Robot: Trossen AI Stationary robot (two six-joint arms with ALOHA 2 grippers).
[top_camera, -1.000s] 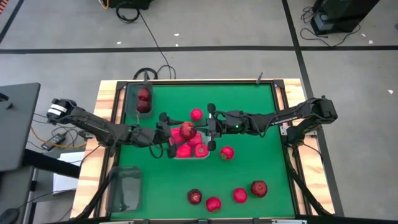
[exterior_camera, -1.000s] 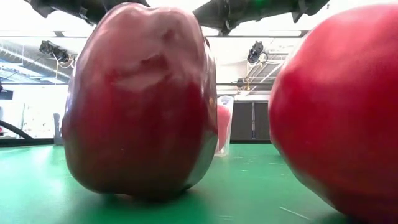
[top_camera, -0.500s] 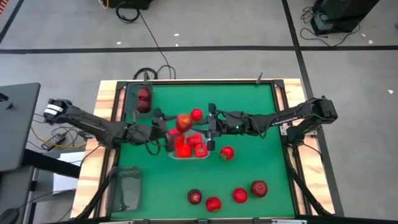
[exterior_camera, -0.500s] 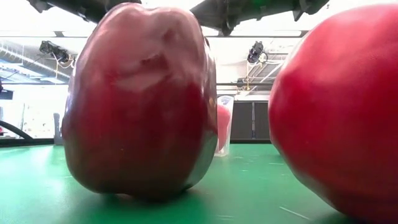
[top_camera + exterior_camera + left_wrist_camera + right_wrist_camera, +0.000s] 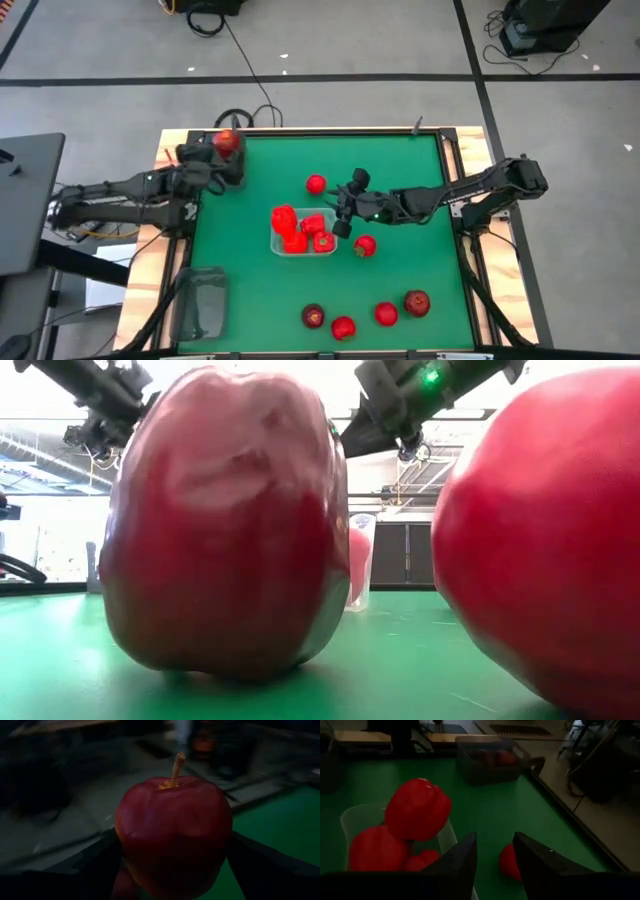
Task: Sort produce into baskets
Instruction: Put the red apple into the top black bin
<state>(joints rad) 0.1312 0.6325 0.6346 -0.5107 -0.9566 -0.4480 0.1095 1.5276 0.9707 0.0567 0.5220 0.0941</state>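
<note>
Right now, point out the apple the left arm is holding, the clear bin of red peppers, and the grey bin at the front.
apple (image 5: 173, 832), left wrist view, front skin
clear bin (image 5: 330, 250), high view, rim
grey bin (image 5: 203, 306), high view, floor

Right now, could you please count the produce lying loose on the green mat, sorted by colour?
Bright red pieces: 4
Dark maroon apples: 2
Total loose on the green mat: 6
Not counted: the apple held in the left gripper, or anything in the baskets.
</note>
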